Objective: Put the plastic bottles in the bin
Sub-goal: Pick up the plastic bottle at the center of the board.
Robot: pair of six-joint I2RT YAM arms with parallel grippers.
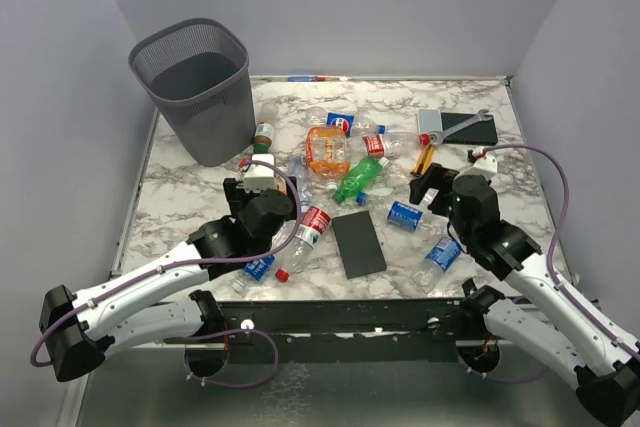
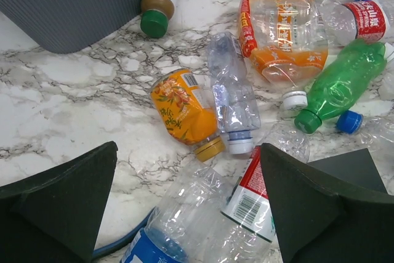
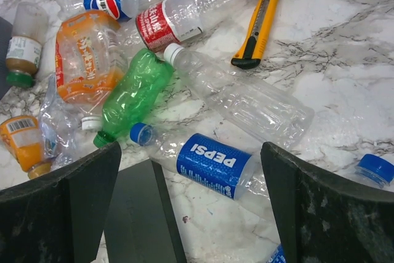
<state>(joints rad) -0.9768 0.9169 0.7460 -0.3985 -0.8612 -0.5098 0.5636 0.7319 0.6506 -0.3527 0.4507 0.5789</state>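
Thin plastic bottles (image 1: 360, 179), clear, green, orange, centre frame: likely light, crushable, slippery; grip mid-body. Fingers wide, empty: left gripper (image 2: 188, 152), right gripper (image 3: 189, 149).

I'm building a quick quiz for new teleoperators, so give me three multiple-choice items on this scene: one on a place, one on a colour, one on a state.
1. Where does the bin stand?
A. at the far left corner of the table
B. at its far right corner
C. between the arm bases

2. What colour is the cap of the Pepsi bottle lying just ahead of the right gripper?
A. red
B. white
C. blue

3. How are the left gripper and the right gripper?
A. left shut on a bottle
B. both open, holding nothing
C. both shut

Answers: 1 A, the top view shows it at the far left corner. 2 C, the right wrist view shows a blue cap. 3 B, each wrist view shows fingers spread wide, gripping nothing.
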